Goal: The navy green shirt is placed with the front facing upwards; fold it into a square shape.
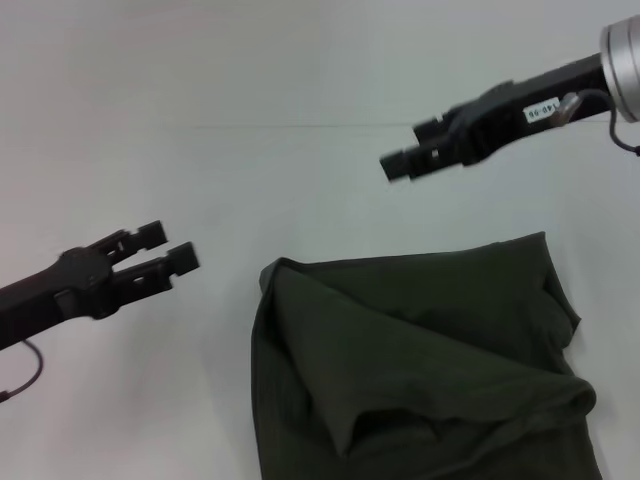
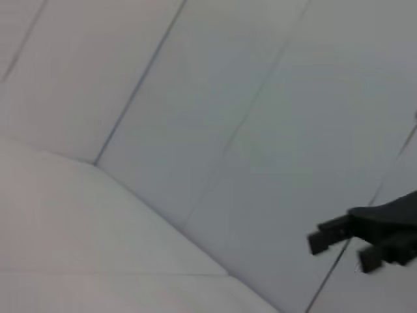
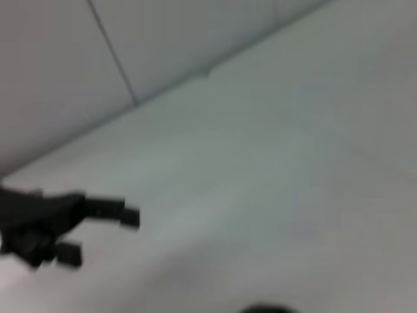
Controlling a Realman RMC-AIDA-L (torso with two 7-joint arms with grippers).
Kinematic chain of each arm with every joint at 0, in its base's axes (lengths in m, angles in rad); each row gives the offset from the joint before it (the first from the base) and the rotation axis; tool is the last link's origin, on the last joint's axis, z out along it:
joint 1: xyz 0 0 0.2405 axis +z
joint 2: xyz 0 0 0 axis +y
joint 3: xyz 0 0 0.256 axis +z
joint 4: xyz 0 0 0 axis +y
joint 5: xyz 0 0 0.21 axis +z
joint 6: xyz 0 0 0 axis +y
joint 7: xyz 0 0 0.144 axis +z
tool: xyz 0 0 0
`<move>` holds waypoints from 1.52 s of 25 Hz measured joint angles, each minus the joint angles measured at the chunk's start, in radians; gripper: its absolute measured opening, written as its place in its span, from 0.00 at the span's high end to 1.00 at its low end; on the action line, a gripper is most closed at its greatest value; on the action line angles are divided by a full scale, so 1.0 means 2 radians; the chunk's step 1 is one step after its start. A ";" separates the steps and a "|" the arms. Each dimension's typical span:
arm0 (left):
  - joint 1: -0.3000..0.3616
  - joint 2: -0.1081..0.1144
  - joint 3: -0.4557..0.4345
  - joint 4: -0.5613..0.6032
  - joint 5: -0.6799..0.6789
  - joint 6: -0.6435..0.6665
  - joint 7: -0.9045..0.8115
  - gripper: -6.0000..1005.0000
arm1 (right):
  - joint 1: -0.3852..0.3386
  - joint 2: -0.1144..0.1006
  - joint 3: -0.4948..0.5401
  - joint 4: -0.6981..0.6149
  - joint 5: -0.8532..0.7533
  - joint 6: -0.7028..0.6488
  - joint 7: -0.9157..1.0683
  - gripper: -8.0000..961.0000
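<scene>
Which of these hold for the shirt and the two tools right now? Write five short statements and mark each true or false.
1. The navy green shirt lies spread flat with its chest lettering showing. False: it is folded over on itself into a rumpled heap, and no lettering shows.
2. The left tool holds nothing. True: its fingers are apart, off to the shirt's left side.
3. The right tool grips the shirt's edge. False: it hangs clear of the shirt, beyond its far edge, fingers apart and empty.
4. The shirt lies on a pale table. True.
5. The shirt lies nearer the left arm's side. False: it lies toward the right arm's side in the head view.
</scene>
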 joint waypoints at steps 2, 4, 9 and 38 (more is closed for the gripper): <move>0.010 0.000 -0.005 0.006 0.000 0.002 0.000 0.06 | 0.022 0.004 0.000 -0.016 -0.039 -0.046 0.025 0.31; 0.013 0.000 -0.010 0.007 -0.001 0.005 0.000 0.06 | 0.051 0.010 -0.005 -0.025 -0.078 -0.084 0.042 0.24; 0.016 0.000 -0.026 0.009 -0.002 0.026 0.002 0.06 | 0.104 0.021 -0.038 -0.027 -0.147 -0.141 0.067 0.06; 0.028 -0.005 -0.033 0.006 -0.004 0.023 0.040 0.06 | 0.197 0.019 -0.182 0.159 -0.043 -0.106 0.141 0.05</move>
